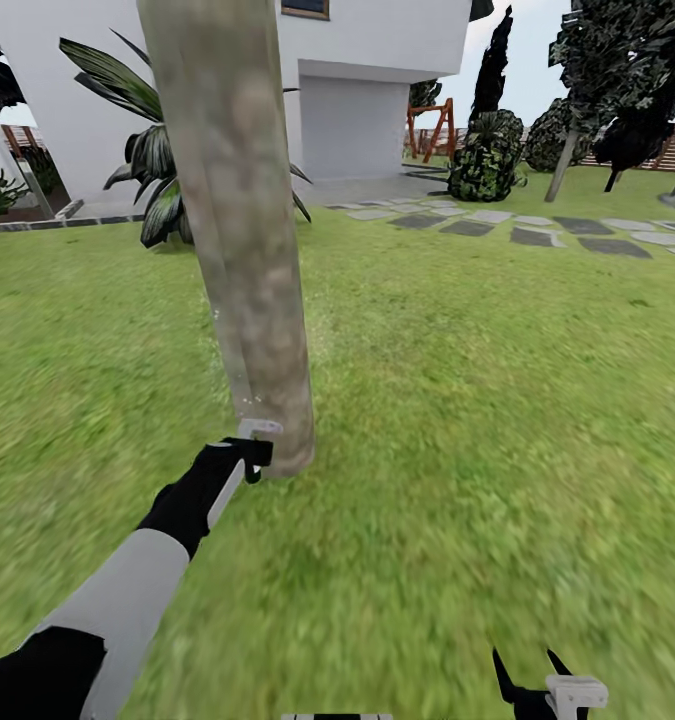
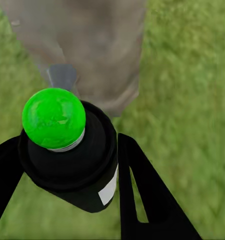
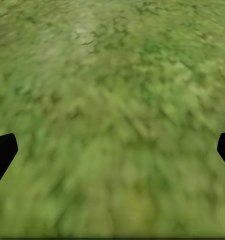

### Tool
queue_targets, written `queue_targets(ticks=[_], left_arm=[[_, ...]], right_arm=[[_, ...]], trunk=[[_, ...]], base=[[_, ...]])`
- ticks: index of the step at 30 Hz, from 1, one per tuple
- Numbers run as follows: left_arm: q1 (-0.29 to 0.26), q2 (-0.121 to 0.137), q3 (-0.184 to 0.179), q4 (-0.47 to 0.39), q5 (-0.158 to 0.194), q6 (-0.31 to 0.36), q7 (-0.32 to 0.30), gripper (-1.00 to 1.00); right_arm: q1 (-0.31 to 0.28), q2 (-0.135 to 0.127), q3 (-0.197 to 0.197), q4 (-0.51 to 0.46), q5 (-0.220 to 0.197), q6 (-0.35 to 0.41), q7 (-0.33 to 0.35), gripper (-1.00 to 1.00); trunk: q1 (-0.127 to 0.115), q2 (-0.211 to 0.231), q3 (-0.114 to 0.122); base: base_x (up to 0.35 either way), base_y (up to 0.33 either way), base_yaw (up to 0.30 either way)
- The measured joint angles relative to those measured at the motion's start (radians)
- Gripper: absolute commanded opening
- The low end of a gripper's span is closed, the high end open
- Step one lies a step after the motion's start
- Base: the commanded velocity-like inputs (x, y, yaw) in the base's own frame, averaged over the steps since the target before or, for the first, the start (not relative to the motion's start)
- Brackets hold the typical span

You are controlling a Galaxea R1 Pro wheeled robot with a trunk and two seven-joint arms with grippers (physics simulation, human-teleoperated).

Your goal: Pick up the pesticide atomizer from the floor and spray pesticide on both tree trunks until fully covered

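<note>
The pesticide atomizer (image 2: 67, 150) is pinched in the left claw (image 1: 245, 455), just beside the base of the tree trunk (image 1: 242, 220). The right claw (image 3: 112, 150) is spread over grass. Upper bark could be missed by so low a nozzle.

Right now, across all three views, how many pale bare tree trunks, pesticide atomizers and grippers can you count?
Pale bare trunks: 2, the near tree trunk and the far tree trunk.
Atomizers: 1, the pesticide atomizer, clamped in the left gripper.
Grippers: 2, the left gripper and the right gripper, open over grass.
Total: 5.
</note>
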Motion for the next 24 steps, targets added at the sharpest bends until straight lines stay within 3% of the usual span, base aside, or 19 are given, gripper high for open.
queue_targets(ticks=[2,4,5,7,9,10,14,16,20,24], left_arm=[[-0.003,-0.019,0.0,-0.024,-0.003,0.04,0.002,-1.0],[-0.015,-0.013,0.005,-0.049,-0.01,0.084,0.004,-1.0],[-0.023,0.001,0.009,-0.06,-0.016,0.095,0.006,-1.0],[-0.037,0.08,0.034,-0.07,-0.014,0.105,0.006,-1.0],[-0.041,0.102,0.047,-0.073,0.003,0.107,0.005,-1.0],[-0.04,0.102,0.047,-0.079,0.007,0.107,0.005,-1.0],[-0.031,-0.01,0.026,-0.182,0.005,0.169,0.007,-1.0],[-0.031,-0.029,-0.01,-0.211,-0.005,0.19,0.008,-1.0],[-0.04,-0.021,-0.013,-0.218,-0.019,0.198,0.01,-1.0],[-0.053,0.061,0.08,-0.218,-0.025,0.232,0.048,-1.0]], right_arm=[[0.0,0.0,0.0,0.0,0.0,0.0,0.0,1.0],[0.0,0.0,0.0,0.0,0.0,0.0,0.0,1.0],[0.0,0.0,0.0,0.0,0.0,0.0,0.0,1.0],[0.0,0.0,0.0,0.0,0.0,0.0,0.0,1.0],[0.0,0.0,0.0,0.0,0.0,0.0,0.0,1.0],[0.0,0.0,0.0,0.0,0.0,0.0,0.0,1.0],[0.0,0.0,0.0,0.0,0.0,0.0,0.0,1.0],[0.0,0.0,0.0,0.0,0.0,-0.001,0.0,1.0],[0.0,0.0,0.0,0.0,0.0,-0.001,0.0,1.0],[0.0,0.0,-0.001,0.0,0.0,-0.001,0.0,1.0]], trunk=[[0.0,0.0,0.0],[0.0,0.0,0.0],[0.0,0.0,0.0],[0.0,0.0,0.0],[0.0,0.0,0.0],[0.0,0.0,0.0],[0.0,0.0,0.0],[0.0,0.0,0.0],[0.0,0.0,0.0],[0.0,0.0,0.0]], base=[[-0.013,0.0,0.0],[-0.004,0.0,0.0],[0.0,0.0,0.0],[0.0,0.0,0.0],[0.0,0.0,0.0],[-0.039,0.0,0.0],[-0.281,0.0,0.0],[-0.131,0.0,0.0],[-0.021,0.0,0.0],[-0.001,0.0,0.0]])
